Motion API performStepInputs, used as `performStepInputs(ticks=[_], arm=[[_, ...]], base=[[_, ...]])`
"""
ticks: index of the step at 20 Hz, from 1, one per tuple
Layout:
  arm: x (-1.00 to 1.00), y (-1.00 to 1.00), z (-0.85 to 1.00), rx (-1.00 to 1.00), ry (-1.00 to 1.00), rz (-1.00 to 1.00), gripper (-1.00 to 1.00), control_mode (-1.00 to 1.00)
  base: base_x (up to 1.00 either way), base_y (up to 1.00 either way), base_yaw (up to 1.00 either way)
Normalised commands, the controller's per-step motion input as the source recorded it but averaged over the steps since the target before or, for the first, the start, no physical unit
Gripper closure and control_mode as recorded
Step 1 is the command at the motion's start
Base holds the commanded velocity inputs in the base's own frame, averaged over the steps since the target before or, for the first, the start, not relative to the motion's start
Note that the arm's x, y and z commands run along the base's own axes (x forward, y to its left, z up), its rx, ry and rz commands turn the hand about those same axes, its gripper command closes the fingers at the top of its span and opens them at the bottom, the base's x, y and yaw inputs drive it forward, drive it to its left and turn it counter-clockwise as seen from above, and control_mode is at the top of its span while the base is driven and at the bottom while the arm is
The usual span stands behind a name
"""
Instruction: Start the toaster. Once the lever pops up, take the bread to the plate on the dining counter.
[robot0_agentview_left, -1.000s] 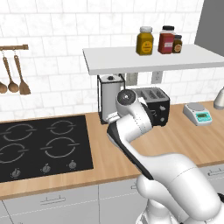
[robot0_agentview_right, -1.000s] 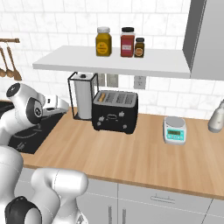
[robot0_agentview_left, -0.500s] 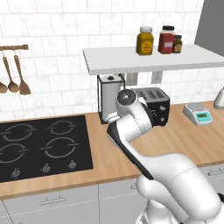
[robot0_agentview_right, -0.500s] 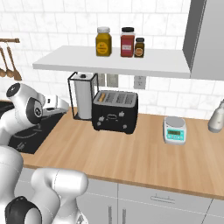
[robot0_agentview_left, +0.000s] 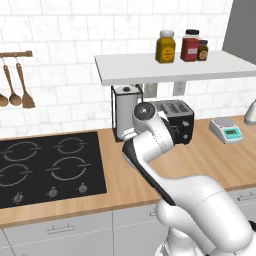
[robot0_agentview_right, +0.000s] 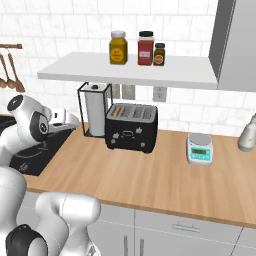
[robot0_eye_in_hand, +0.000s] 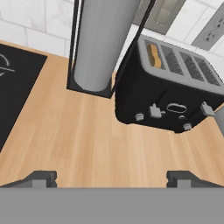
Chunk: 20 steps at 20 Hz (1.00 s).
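**Toaster loaded, lever down**

Black toaster (robot0_agentview_right: 131, 127) on the wall counter (robot0_agentview_right: 150, 175), bread (robot0_eye_in_hand: 153, 55) sunk in its leftmost slot. Just left of toaster – paper-towel roll (robot0_agentview_right: 95, 107). In front of toaster, apart – gripper (robot0_eye_in_hand: 111, 177), spread wide, holding nothing.

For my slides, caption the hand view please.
Open fingers facing the black toaster, bread in its end slot, beside the paper-towel roll.

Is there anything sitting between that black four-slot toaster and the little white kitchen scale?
No. In the right base view, the stretch of light wood counter between the black toaster and the white scale is bare.
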Motion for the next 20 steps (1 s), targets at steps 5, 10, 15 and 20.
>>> performStepInputs(ticks=[5,10,15,20], arm=[[0.0,0.0,0.0,0.0,0.0,0.0,-1.0,-1.0],[0.0,0.0,0.0,0.0,0.0,0.0,-1.0,-1.0],[0.0,0.0,0.0,0.0,0.0,0.0,-1.0,-1.0],[0.0,0.0,0.0,0.0,0.0,0.0,-1.0,-1.0]], base=[[0.0,0.0,0.0],[0.0,0.0,0.0],[0.0,0.0,0.0],[0.0,0.0,0.0]])
